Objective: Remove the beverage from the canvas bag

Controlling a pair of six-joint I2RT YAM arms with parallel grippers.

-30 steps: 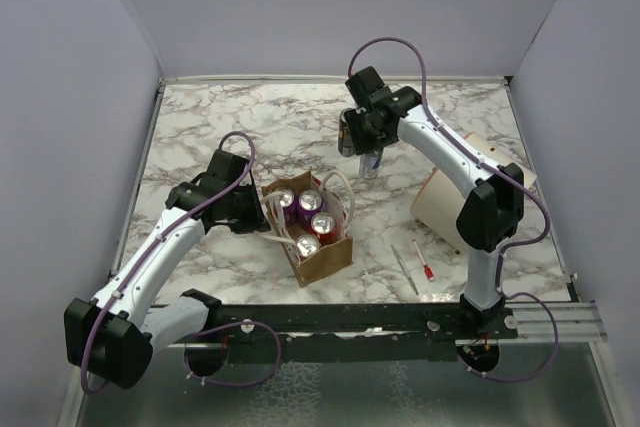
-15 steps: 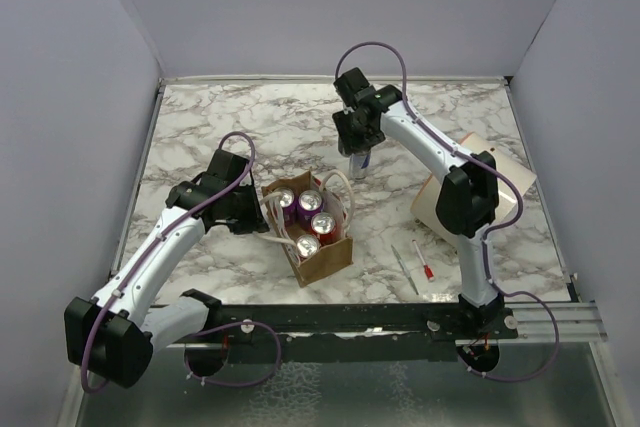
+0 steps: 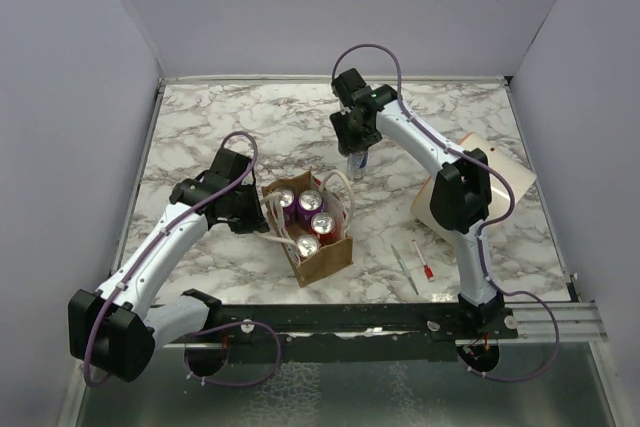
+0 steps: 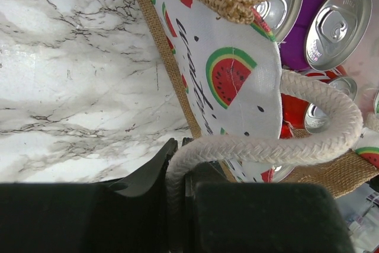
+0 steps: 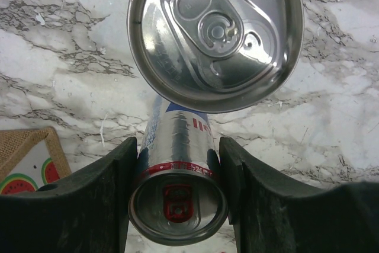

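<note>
The tan-brown canvas bag (image 3: 326,257) stands mid-table with several purple and red cans (image 3: 310,203) upright inside; its watermelon-print lining (image 4: 237,69) shows in the left wrist view. My left gripper (image 3: 262,219) is shut on the bag's white rope handle (image 4: 308,140), which runs between the fingers (image 4: 177,158). My right gripper (image 3: 356,145) is behind the bag, shut on a silver can with a red tab (image 5: 177,205) near its top. That can (image 3: 354,164) stands upright on the table. A second silver can top (image 5: 216,34) fills the upper right wrist view.
A big cream cylinder (image 3: 450,207) lies on its side at the right. Two thin pens (image 3: 405,267) lie near the front right. A black rail (image 3: 350,319) runs along the near edge. Purple walls close in the back and both sides.
My right gripper has moved a little left and down with the silver can in it. The left arm and the bag have not moved.
</note>
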